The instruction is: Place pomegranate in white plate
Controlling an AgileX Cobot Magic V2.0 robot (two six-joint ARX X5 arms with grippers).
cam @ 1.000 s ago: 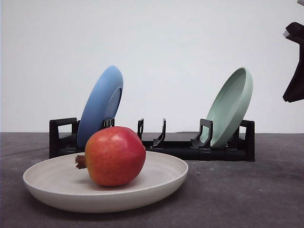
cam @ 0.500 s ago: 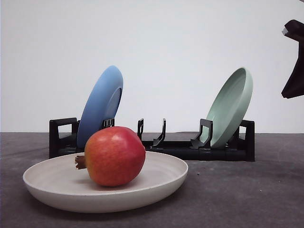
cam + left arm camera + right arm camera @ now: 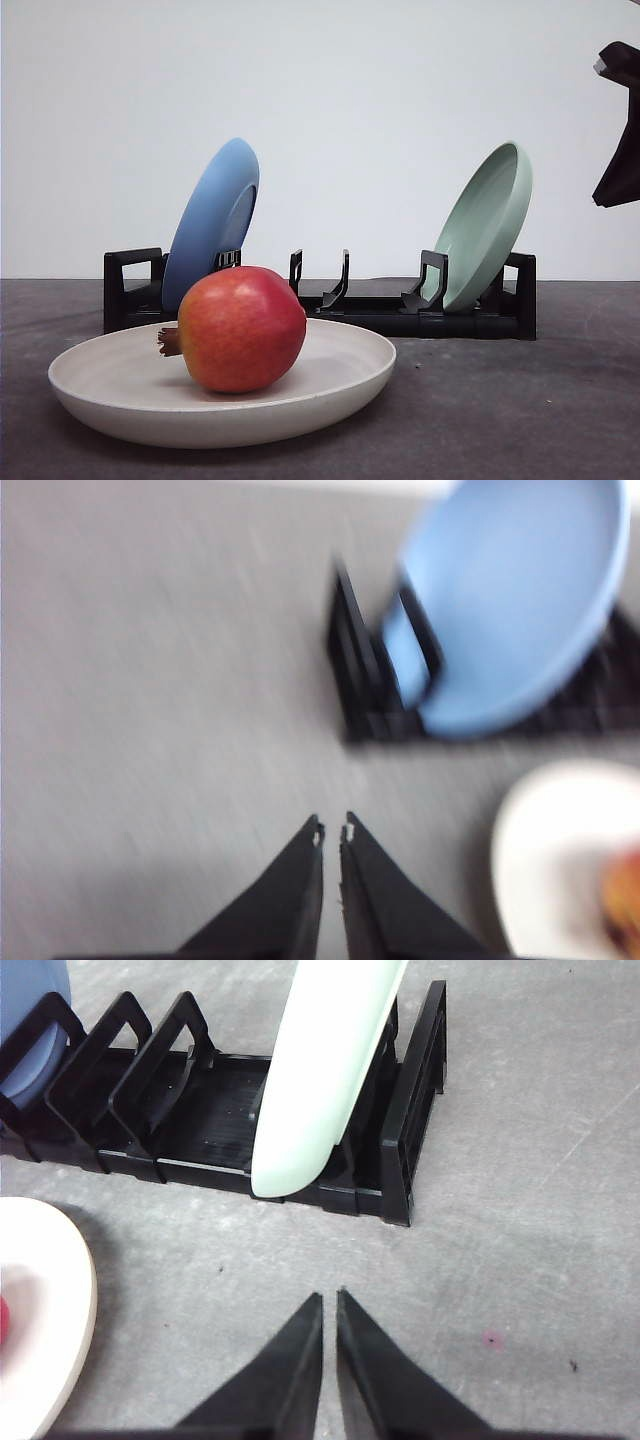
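Pomegranate (image 3: 243, 328) sits inside the white plate (image 3: 340, 385), near the plate's centre as the front camera sees it, resting on the plate floor and clear of the rim. Round and red, with an orange-yellow blush on the upper left; skin is smooth and glossy. Brown crown stub points left, about level. Nothing touches the fruit.

White plate is wide, shallow, matte cream with a raised rim, flat on the dark grey table (image 3: 520, 410), in front of the black dish rack (image 3: 380, 318).

Rack holds two plates on edge: blue plate (image 3: 213, 225) in a left slot, tilted, and pale green plate (image 3: 487, 225) in a right slot, also tilted. Middle slots are bare.

Left gripper (image 3: 332, 832): fingers nearly together, thin gap only, nothing between them. It hangs over bare table, rack end and blue plate (image 3: 510, 610) beyond the tips, white plate rim (image 3: 520, 850) to one side. That view is motion-blurred.

Right gripper (image 3: 328, 1300): fingers also closed to a thin slit, empty, above the table just short of the rack's (image 3: 410, 1120) green-plate end. Pale green plate (image 3: 320, 1080) stands edge-on ahead of the tips. White plate edge (image 3: 60, 1310) and a sliver of red fruit sit off to the side.

In the front view a dark arm part (image 3: 622, 130) shows high at the right edge, well apart from the plate.
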